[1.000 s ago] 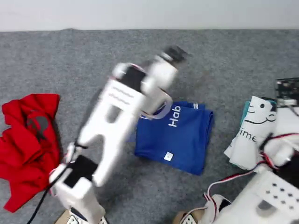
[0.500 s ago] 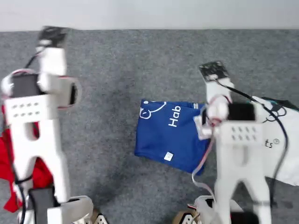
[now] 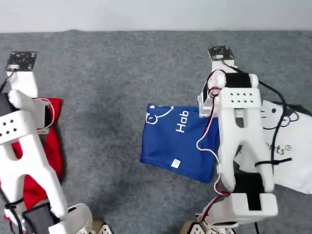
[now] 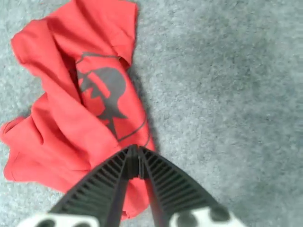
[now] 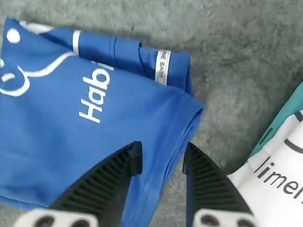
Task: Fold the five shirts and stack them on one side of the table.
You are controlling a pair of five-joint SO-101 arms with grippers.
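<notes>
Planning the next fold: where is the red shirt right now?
High view: the red shirt lies crumpled at the table's left side, partly under the left arm, apart from the folded blue shirt.

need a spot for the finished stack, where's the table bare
Widest bare patch: the grey table between the red shirt and the blue shirt. The far strip behind both is free too. It is crowded between the blue shirt and the white shirt, by the right gripper.

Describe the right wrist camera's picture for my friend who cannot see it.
A folded blue shirt with white lettering lies on a grey table, and the right end effector sits open over the shirt's edge. Nearby lies a white shirt with dark lettering, with teal fabric along its side.
</notes>
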